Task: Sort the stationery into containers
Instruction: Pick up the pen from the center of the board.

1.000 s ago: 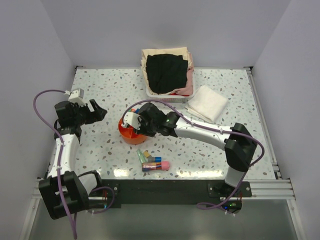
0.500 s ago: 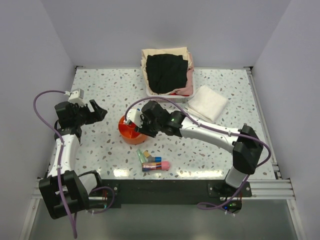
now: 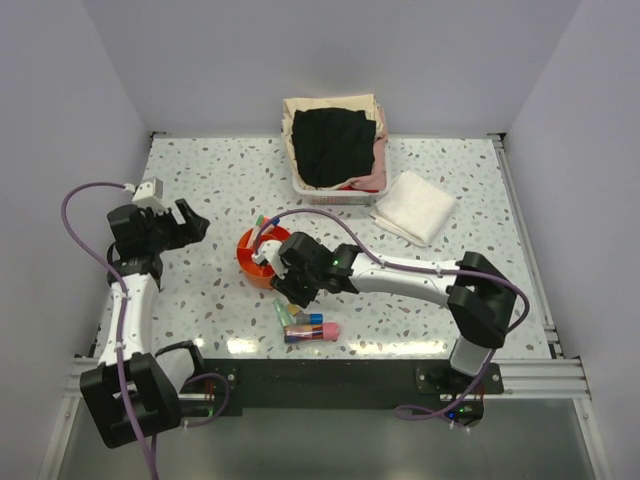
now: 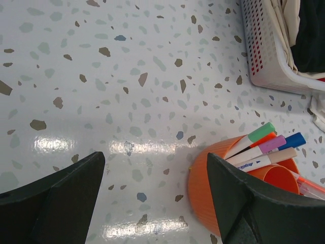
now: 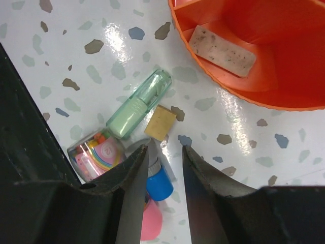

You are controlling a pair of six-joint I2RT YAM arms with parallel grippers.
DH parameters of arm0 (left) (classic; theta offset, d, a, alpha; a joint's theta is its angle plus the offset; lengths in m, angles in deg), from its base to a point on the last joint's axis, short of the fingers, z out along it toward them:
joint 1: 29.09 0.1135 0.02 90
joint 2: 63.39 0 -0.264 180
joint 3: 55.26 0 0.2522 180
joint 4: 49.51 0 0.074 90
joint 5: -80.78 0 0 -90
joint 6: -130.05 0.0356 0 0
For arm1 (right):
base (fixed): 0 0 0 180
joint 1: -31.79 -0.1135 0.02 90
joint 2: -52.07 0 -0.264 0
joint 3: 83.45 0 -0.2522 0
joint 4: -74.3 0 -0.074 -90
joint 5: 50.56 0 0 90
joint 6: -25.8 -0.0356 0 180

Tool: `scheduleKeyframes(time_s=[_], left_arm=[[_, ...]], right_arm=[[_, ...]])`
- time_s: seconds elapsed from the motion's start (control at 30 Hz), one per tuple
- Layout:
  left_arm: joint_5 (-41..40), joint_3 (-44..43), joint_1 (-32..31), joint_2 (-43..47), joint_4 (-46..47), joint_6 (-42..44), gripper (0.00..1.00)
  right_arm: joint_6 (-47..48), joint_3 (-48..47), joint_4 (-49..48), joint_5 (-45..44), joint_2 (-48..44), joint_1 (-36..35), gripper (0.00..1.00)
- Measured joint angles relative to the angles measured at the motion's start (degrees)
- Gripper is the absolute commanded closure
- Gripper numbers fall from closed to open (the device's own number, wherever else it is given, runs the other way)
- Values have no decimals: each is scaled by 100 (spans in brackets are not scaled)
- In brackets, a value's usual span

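Note:
The round orange tray (image 3: pixel 258 262) stands left of centre, and several white pens (image 4: pixel 261 147) with coloured caps stand in an outer compartment at its back edge. A speckled eraser (image 5: pixel 223 48) lies in one compartment of the tray (image 5: pixel 244 99). Near the front edge lies a small pile: a green tube (image 5: pixel 138 104), a tan piece (image 5: pixel 160 122), a blue-capped item (image 5: pixel 161 185) and a clear tube of coloured pieces (image 5: pixel 96 152) with a pink cap. My right gripper (image 5: pixel 166 148) hangs over this pile (image 3: pixel 303 322), jaws slightly apart and empty. My left gripper (image 4: pixel 155 157) is wide open and empty, left of the tray (image 4: pixel 203 188).
A white basket (image 3: pixel 300 180) of dark and pink clothes stands at the back centre, and also shows in the left wrist view (image 4: pixel 269 56). A folded white cloth (image 3: pixel 415 205) lies to its right. Walls close off the table at the left, back and right.
My right gripper has moved from above the orange tray toward the near edge, and now hangs over the pile of loose items. My left arm has barely shifted.

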Motion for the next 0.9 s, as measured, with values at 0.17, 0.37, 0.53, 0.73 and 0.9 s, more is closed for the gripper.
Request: scheduleKeyframes(time_s=[0.17,0.37,0.53,0.73,0.9], left_arm=[[-74,2,0,168,2,4,13],[-103,70,0,313,-7,7,13],[-109,81,0,321,-22,7,13],[-109,81,0,321,-22,7,13],[-120,87,0,321,-22,7,13]], right_arm=[[-356,-4,-162,-129,404,-13,57],[-498,-63,-186,-181,726,-61,55],[-614,-79,-212,-186,765,-114,54],[-730,-114,-247,-197,850,-164,50],[-918,-114,-254,-304,1047,-181,52]])
